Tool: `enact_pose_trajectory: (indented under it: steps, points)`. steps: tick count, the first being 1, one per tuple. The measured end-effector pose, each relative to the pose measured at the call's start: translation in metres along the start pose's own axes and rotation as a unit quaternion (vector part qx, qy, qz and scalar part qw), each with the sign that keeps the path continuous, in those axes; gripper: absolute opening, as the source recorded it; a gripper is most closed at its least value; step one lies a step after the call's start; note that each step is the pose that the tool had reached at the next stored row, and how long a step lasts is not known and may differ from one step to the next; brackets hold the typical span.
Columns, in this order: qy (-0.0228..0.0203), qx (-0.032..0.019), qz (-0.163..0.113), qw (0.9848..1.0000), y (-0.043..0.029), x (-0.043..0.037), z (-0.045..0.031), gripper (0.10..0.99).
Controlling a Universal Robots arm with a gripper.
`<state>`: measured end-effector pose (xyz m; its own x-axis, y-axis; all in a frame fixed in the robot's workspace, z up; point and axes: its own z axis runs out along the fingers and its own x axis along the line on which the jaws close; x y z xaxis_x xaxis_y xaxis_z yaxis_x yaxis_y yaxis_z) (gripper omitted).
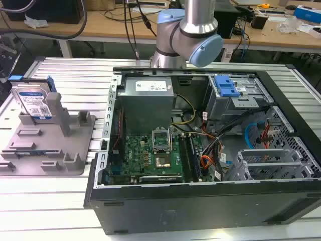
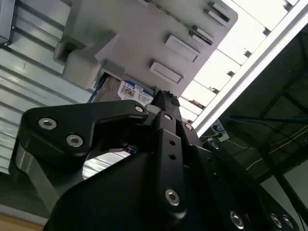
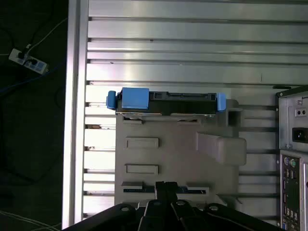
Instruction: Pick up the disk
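Ribbed bare aluminium on the table, satin sheen, bright glare off the slats in the first wrist view. Matt grey moulded plastic for the holder. Silver metal on the disk, smooth white-and-blue paper label, slightly glossy blue plastic rails. Matt black painted metal outside the computer case, dull bare grey steel inside. Green lacquered motherboard. Smooth silver metal arm, light-blue plastic caps. Matt black gripper, shiny metal screw heads.
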<state>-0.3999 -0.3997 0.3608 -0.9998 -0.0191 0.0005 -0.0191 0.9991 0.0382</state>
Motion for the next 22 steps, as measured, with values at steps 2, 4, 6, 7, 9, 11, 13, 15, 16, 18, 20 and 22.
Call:
enact_pose_trajectory:
  steps: [2,4,6,7,9,11,13,15,16,18,20,22]
  points:
    - [0.0000,0.0000,0.000,1.0000,0.0000,0.0000,0.0000,0.106]
    - [0.0000,0.0000,0.000,1.0000,0.0000,0.0000,0.0000,0.106]
    - [0.0000,0.0000,0.000,1.0000,0.0000,0.0000,0.0000,0.106]
    - [0.0000,0.0000,0.000,1.0000,0.0000,0.0000,0.0000,0.106]
    - [0.0000,0.0000,0.000,1.0000,0.0000,0.0000,0.0000,0.106]
    - [0.0000,0.0000,0.000,1.0000,0.0000,0.0000,0.0000,0.106]
    - [0.0000,0.0000,0.000,1.0000,0.0000,0.0000,0.0000,0.106]
    - [0.0001,0.0000,-0.002,1.0000,0.0000,0.0000,0.0000,0.106]
    - [0.0003,0.0000,-0.008,1.0000,0.0000,0.0000,0.0000,0.106]
    - [0.0012,0.0000,-0.032,0.9995,0.0000,0.0000,0.0001,0.106]
    - [0.0013,0.0001,-0.070,0.9976,0.0000,0.0000,0.0003,0.106]
    - [0.0016,0.0001,-0.098,0.9952,0.0000,0.0000,0.0008,0.106]
